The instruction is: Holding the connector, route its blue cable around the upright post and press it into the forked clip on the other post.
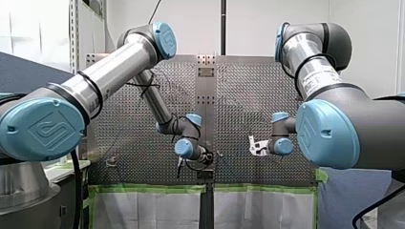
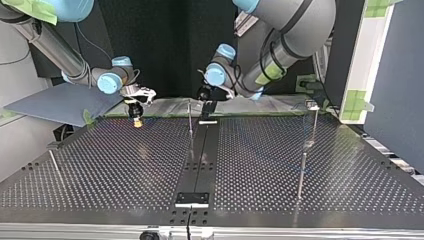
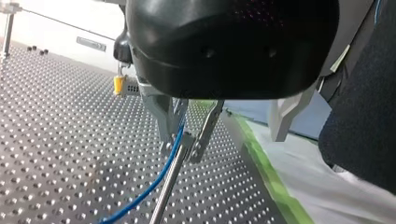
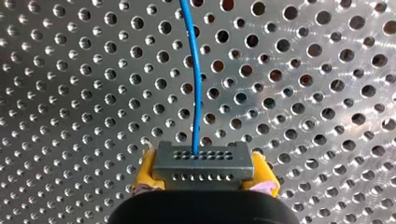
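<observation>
My right gripper [image 4: 203, 184] is shut on the grey connector [image 4: 203, 161], which sits between its yellow pads. The blue cable [image 4: 194, 70] runs straight out of the connector over the perforated table. In the left wrist view my left gripper [image 3: 182, 149] is open, its metal fingers [image 3: 163, 114] straddling the top of a thin upright post [image 3: 166, 191]. There the blue cable [image 3: 154, 184] passes between one finger and the post. In the top view my right gripper [image 2: 137, 120] hovers at the back left and my left gripper [image 2: 204, 100] is near the middle post [image 2: 190, 120].
A second post with a clip on top [image 2: 313, 117] stands at the top view's right, with another rod [image 2: 302, 175] nearer the camera. A short rod [image 2: 54, 162] leans at the left. Green tape [image 3: 266, 172] marks the table's edge beside my left gripper.
</observation>
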Robot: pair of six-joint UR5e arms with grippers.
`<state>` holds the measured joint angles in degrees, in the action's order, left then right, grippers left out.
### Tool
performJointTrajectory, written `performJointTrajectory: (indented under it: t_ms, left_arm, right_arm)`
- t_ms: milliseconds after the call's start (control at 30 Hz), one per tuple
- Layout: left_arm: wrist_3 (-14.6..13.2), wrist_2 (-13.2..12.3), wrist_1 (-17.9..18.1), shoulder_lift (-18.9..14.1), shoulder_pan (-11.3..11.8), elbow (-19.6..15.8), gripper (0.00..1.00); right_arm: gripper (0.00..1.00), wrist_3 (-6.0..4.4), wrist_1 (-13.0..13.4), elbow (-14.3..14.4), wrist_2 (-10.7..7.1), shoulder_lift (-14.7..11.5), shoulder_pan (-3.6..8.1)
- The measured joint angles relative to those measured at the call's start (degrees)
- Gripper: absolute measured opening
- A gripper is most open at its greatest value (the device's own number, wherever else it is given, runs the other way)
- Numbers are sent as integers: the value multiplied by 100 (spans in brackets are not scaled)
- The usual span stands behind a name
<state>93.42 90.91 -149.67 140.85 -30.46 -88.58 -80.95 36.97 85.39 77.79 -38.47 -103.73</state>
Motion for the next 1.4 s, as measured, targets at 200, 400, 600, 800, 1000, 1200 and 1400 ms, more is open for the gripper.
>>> performJointTrajectory:
  t_ms: [200,400,600,800,1000,1200,1400]
  left_arm:
    - [-16,-19,-4,-9,-106,-6,100]
    - [-32,-22,-7,-9,-186,-7,100]
    - [-34,-3,33,-10,-228,-5,100]
    - [-35,36,83,-11,-230,-3,100]
    - [-34,56,91,-11,-230,-4,100]
    - [-35,122,81,-11,-230,-5,100]
    - [-35,132,92,-13,-232,-3,100]
  right_arm:
    - [0,7,-25,0,0,1,4]
    - [0,7,-30,0,0,1,6]
    - [0,8,-20,0,0,5,19]
    - [0,8,-7,1,-4,9,22]
    - [0,8,-15,0,-8,10,30]
    - [0,8,-11,0,-9,10,29]
    - [0,8,-21,0,-9,10,28]
